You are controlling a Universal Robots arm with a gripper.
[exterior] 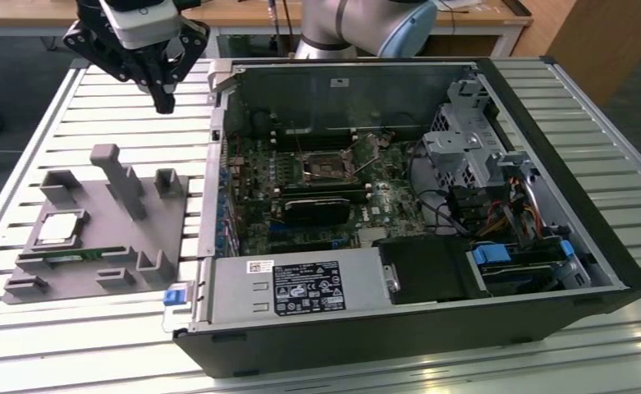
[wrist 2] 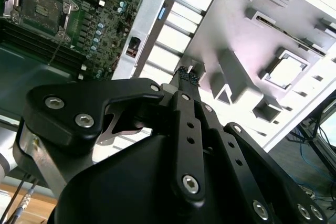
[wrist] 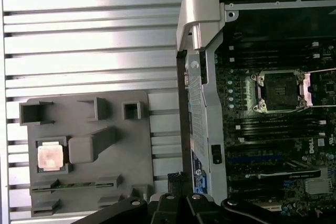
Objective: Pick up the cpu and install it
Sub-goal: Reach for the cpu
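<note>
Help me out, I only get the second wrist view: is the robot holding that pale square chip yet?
Observer: No. In the exterior view the end effector hangs shut and empty above the table, off to one side of the grey holder where the cpu lies.
Operator: Anything else in that holder?
Observer: In the first wrist view a thin green memory stick lies in a slot beside the cpu's pocket.
Operator: What is that circuit board part of?
Observer: The exterior view shows it inside an open computer case lying on its side, with a power supply box.
</note>
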